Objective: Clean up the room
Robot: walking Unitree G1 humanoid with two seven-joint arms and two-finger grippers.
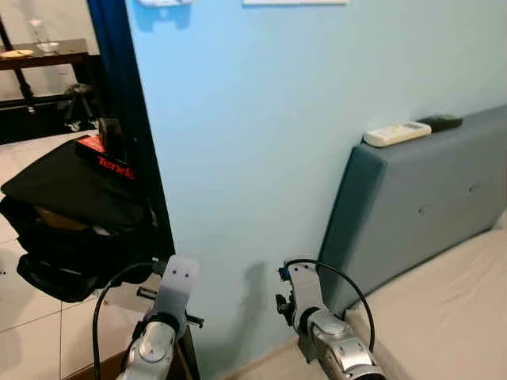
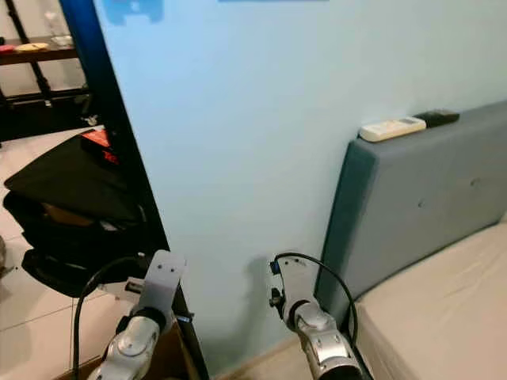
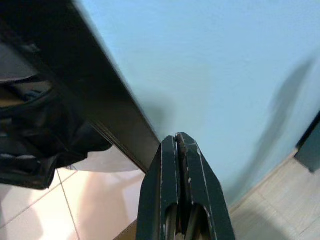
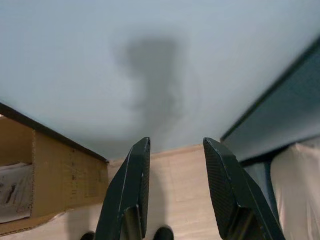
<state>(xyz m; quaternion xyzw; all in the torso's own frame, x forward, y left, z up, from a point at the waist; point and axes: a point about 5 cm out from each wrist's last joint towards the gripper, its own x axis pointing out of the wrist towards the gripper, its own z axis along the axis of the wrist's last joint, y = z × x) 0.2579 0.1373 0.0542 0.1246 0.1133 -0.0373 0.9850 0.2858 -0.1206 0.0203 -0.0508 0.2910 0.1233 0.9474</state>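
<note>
Head views: a pale blue wall [image 1: 261,158] faces the robot. At right a grey headboard [image 1: 420,198] carries a white remote [image 1: 396,133] and a dark remote [image 1: 440,122], candidates for tidying, presumably parked there within reach of the bed [image 1: 451,309]. At left an open black bag [image 1: 71,214] sits on the tiled floor.

Left wrist view: left gripper [image 3: 181,150], jaws closed, empty, moving.

Right wrist view: right gripper [image 4: 175,165], jaws apart, empty, beside a cardboard box [image 4: 55,170].
</note>
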